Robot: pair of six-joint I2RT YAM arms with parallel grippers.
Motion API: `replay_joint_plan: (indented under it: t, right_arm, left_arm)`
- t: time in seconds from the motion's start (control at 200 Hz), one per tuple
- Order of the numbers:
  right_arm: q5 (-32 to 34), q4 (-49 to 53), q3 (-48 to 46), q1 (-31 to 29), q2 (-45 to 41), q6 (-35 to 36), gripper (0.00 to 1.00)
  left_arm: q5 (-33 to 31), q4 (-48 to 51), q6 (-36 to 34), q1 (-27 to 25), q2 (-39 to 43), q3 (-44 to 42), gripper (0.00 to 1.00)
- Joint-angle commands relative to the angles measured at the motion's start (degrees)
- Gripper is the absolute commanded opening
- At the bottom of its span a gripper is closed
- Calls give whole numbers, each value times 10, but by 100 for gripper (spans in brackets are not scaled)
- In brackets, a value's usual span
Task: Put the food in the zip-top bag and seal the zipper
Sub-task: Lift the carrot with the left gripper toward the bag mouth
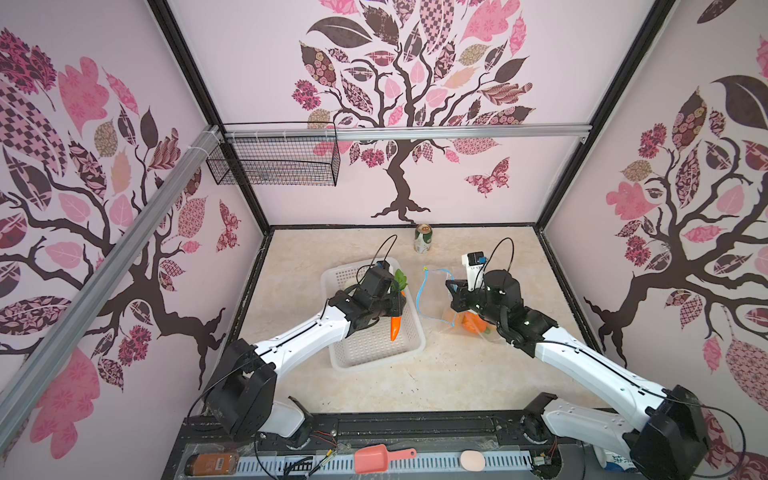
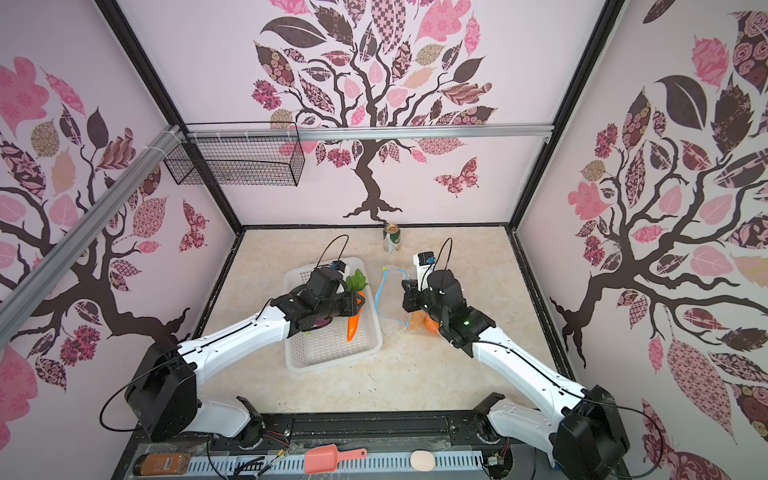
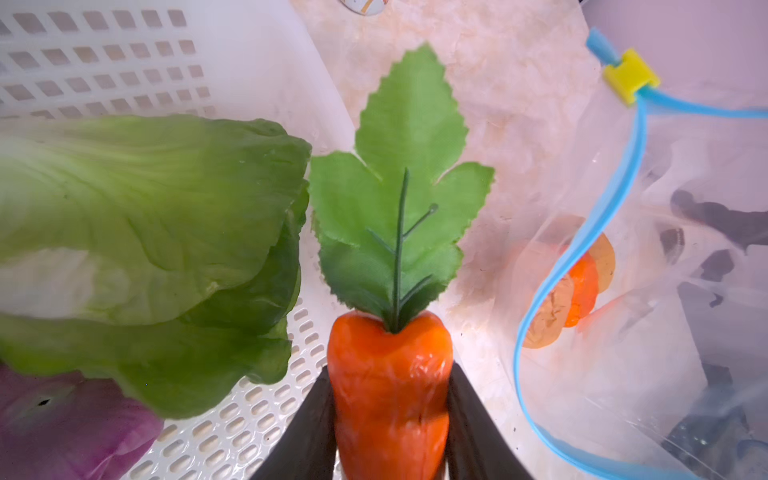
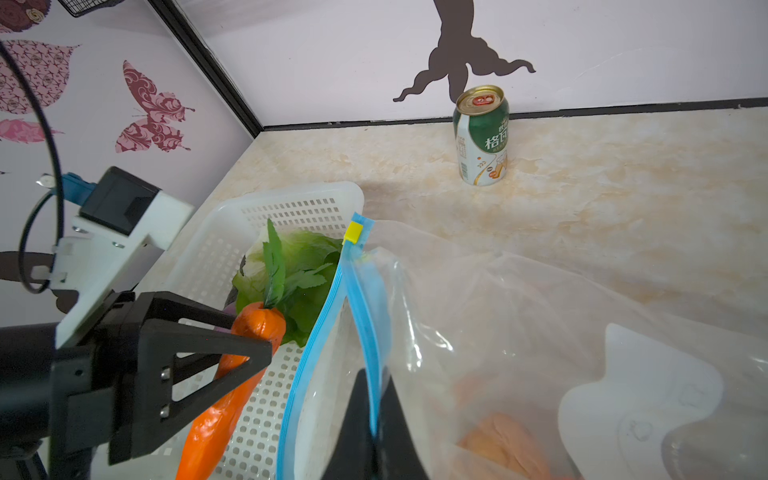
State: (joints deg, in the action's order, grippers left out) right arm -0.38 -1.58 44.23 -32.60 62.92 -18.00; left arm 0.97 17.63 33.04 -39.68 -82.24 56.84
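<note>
My left pincer [image 3: 390, 372] was closed partway on the carrot [image 1: 395, 328], gripping it just below its leafy top, with the orange tip pointing down over the white basket [image 4: 232, 232]. The lettuce [image 3: 145, 216] and purple onion [image 3: 62, 424] lay in that basket. My right pincer [image 4: 376, 386] was pinched fully together on the zipper [image 4: 365, 316] of the zip-top bag [image 4: 519, 316]. The bag lay on the table [image 1: 457, 374] just beside the basket, its mouth gaping, with an orange piece [image 3: 582, 286] inside.
</note>
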Motion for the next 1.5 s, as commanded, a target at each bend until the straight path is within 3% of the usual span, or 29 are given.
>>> replay_joint_plan:
  t: [0.0,0.39,0.665,0.86,1.15,1.495]
  right_arm:
    - [7,0,-4,-2,-19,-2,0]
    - [5,1,-7,-2,-27,-4,0]
    - [-10,-5,-5,-2,-27,-16,0]
    - [-43,3,28,-2,-18,-42,0]
    - [-75,20,78,-2,-9,-72,0]
    - [-59,9,73,-2,1,-98,0]
  left_arm:
    - [-1,-7,-6,0,14,-21,40]
    - [15,-74,-4,0,75,-40,40]
    - [50,-243,6,-1,120,-52,39]
    - [9,-353,8,-9,96,-44,37]
    - [-69,-457,-55,-57,44,-17,37]
    - [-88,-561,-73,-84,-11,-67,35]
